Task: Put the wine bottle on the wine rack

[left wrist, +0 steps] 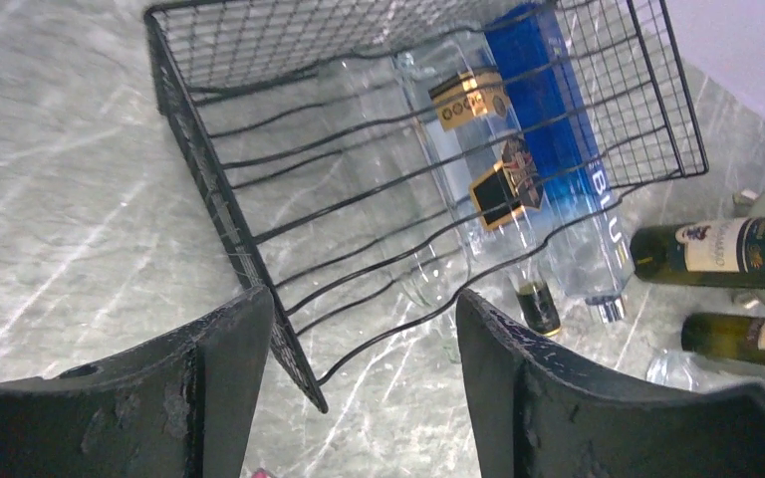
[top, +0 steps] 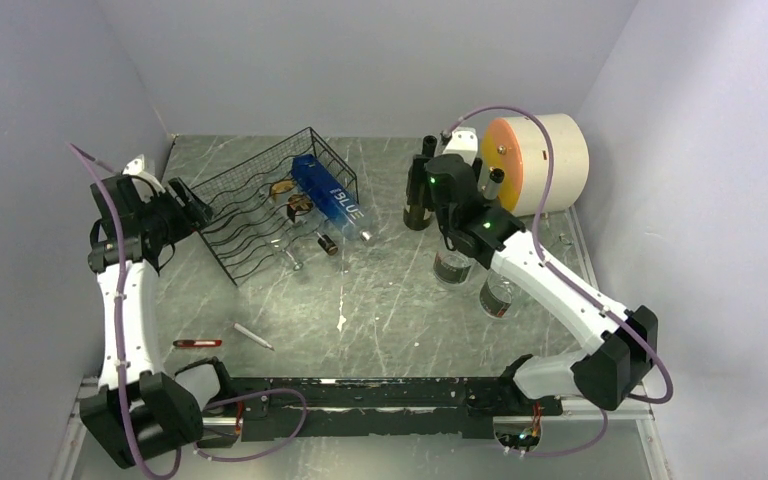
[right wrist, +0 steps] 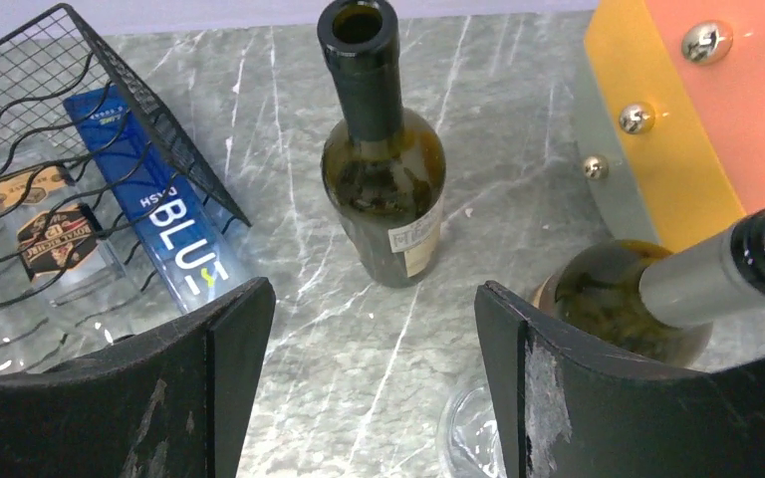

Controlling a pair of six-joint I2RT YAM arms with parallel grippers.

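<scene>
The black wire wine rack (top: 250, 215) stands at the back left; it also shows in the left wrist view (left wrist: 249, 239). A blue bottle (top: 335, 200) and a clear bottle with gold labels (top: 295, 205) lie on it. A dark green wine bottle (right wrist: 383, 189) stands upright and uncorked on the table, also in the top view (top: 418, 195). My right gripper (right wrist: 374, 329) is open and empty just in front of it, not touching; from above it (top: 443, 205) is beside the bottle. My left gripper (left wrist: 364, 319) is open and empty over the rack's near-left corner (top: 192, 208).
A second wine bottle with a grey foil neck (right wrist: 657, 289) stands to the right of my right gripper. Two clear glass bottles (top: 450, 268) (top: 497, 297) stand under the right arm. An orange-faced cream cylinder (top: 540, 160) is at the back right. A red pen (top: 197, 343) and a white pen (top: 253, 336) lie near the front left.
</scene>
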